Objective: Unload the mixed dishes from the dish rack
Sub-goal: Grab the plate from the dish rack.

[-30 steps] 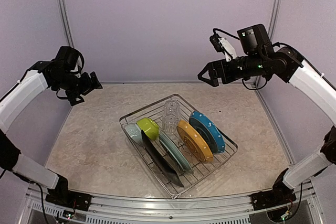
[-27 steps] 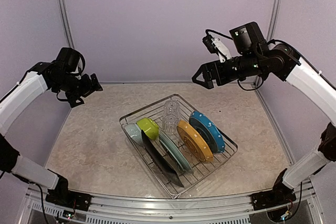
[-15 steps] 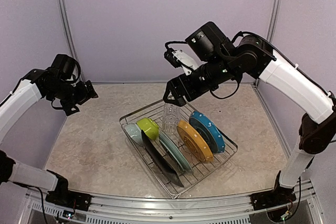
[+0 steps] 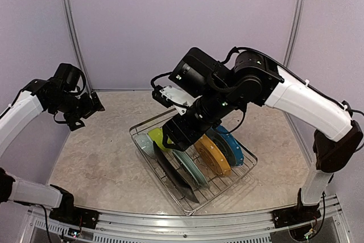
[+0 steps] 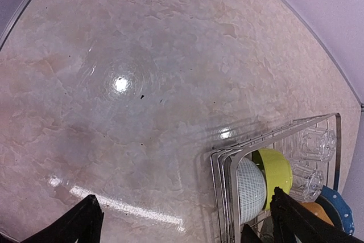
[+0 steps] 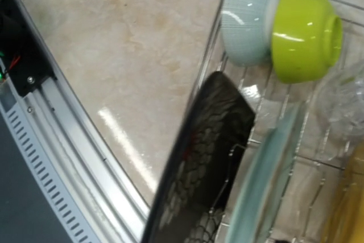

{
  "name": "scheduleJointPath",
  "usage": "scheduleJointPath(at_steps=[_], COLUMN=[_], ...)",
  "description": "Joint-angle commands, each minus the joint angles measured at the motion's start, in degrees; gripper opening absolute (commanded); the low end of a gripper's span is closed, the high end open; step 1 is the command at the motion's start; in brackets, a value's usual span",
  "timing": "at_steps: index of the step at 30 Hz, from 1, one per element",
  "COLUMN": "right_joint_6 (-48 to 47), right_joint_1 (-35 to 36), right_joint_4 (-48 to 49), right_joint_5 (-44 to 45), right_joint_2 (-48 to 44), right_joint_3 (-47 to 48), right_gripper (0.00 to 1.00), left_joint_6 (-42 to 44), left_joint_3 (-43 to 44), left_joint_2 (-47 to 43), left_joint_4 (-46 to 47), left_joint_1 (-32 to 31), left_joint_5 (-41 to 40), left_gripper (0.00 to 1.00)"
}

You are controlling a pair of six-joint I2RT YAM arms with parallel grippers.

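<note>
From above, the dish rack (image 4: pixel 245 169) is sitting mid-table, turned diagonally, one corner toward the near edge. It is holding the black square plate (image 4: pixel 173 177), teal plate (image 4: pixel 190 166), orange-dotted plate (image 4: pixel 211 155) and blue-dotted plate (image 4: pixel 230 143) on edge. The right gripper (image 4: pixel 173 135) is hanging just over the lime bowl (image 4: pixel 156 138); its jaws are apart. The left gripper (image 4: pixel 91 103) is hovering over the table's far-left corner.

In the left wrist view, its fingers (image 5: pixel 85 223) are standing wide apart, gripping nothing. Two glasses (image 5: pixel 315 140) are in the rack beside the lime bowl.

The right wrist view is looking down on both bowls and the black plate, showing no fingers.
</note>
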Motion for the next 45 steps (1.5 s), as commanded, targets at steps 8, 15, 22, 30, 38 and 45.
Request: scheduleJointPath(at_steps=[8,15,22,30,38,45], right_joint_6=[7.6,10.0,11.3,14.1,16.4,18.9], right_joint_1=[3.1,4.3,5.0,5.0,5.0,5.0], right_joint_4=[-6.6,-7.0,-7.9,-8.0,-8.0,-8.0], right_joint_5=[-0.3,-0.8,-0.1,1.2,1.1,1.0], right_joint_2=[7.7,11.2,14.4,15.5,16.4,16.7], right_joint_3=[5.0,6.1,6.1,4.0,1.5,-0.6], right_gripper=[0.66,0.62,0.56,0.48,0.45,0.44], left_joint_6=[-1.0,-0.8,-0.9,-2.1,-2.7,-3.3], left_joint_3=[-1.6,-2.8,-4.6,-6.1,-7.3,-8.7], left_joint_2=[-3.1,-3.9,-5.4,-6.5,-7.7,-9.1], left_joint_4=[-4.0,-4.7,-4.7,-4.6,-4.1,-3.7], left_joint_1=[-0.4,-0.4,-0.4,-0.4,-0.4,-0.4], left_joint_5=[-2.4,-2.7,-3.0,-3.5,-4.0,-4.4], left_gripper=[0.99,0.99,0.99,0.99,0.99,0.99])
